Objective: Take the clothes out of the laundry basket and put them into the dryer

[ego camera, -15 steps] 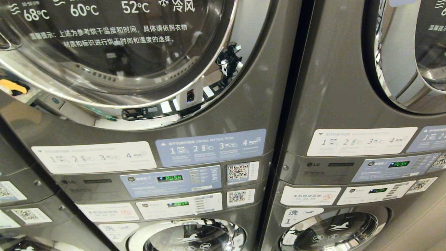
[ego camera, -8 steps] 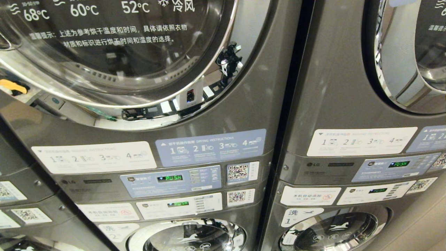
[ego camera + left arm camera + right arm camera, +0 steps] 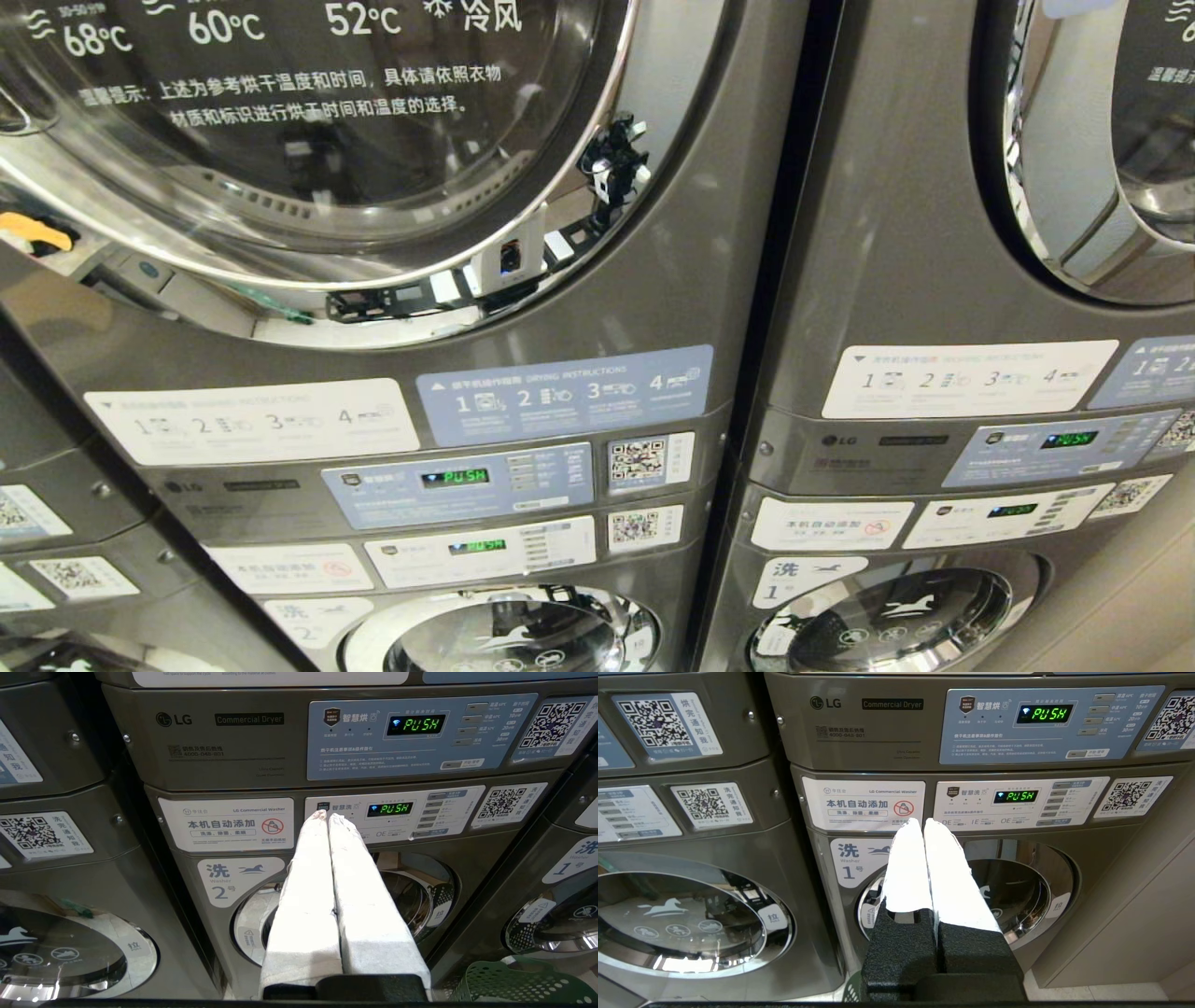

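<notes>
two pinched-shut, empty hands, left hand and right hand, before "lg commercial dryer" label

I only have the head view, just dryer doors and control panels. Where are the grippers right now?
Observer: The left gripper is shut and empty, pointing at the number 2 washer's control panel.
Operator: And the right one?
Observer: The right gripper is shut and empty too, facing the number 1 washer.
Operator: Any sign of the laundry basket?
Observer: The green laundry basket sits low in front of the washers, seen from the left wrist; no clothes show.
</notes>
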Robot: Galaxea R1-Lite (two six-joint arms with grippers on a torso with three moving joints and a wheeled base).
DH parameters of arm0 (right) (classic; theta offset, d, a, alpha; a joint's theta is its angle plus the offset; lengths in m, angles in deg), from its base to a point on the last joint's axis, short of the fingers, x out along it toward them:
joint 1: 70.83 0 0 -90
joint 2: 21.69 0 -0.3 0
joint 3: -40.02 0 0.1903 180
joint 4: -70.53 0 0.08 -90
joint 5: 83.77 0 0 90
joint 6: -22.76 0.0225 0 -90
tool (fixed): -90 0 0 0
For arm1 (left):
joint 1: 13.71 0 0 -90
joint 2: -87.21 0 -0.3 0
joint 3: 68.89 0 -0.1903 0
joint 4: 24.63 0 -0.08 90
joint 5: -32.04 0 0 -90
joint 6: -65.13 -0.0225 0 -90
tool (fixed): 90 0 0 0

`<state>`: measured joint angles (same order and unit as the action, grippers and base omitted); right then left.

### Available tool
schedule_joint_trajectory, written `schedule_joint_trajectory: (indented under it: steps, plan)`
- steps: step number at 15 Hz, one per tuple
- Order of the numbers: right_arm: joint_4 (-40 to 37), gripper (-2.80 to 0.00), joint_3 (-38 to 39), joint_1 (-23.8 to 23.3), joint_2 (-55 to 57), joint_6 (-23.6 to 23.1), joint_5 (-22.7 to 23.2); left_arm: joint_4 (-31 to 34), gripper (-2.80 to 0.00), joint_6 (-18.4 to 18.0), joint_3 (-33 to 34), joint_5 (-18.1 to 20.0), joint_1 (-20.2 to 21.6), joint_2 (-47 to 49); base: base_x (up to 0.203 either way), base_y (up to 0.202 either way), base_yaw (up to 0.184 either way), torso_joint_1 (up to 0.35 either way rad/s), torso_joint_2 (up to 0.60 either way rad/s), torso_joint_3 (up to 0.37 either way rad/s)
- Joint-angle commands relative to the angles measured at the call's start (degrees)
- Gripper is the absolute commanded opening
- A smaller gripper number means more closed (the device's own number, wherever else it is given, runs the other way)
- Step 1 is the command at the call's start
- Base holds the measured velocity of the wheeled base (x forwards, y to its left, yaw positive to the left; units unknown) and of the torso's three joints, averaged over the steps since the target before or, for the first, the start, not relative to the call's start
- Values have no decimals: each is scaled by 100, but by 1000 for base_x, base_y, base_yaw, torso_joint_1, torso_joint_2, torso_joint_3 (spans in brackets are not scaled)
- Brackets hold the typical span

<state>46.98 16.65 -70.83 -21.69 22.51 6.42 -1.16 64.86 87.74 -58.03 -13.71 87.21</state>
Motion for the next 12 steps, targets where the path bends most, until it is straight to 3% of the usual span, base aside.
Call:
schedule_joint_trajectory:
  steps: [1,12]
  plan:
    - [1,-280,0,0,6,-2,-1,-1,-280,0,9,-7,0,0,0,0,0,0,0,0]
    - [1,-280,0,0,0,-2,-1,-1,-280,0,9,-1,0,0,0,0,0,0,0,0]
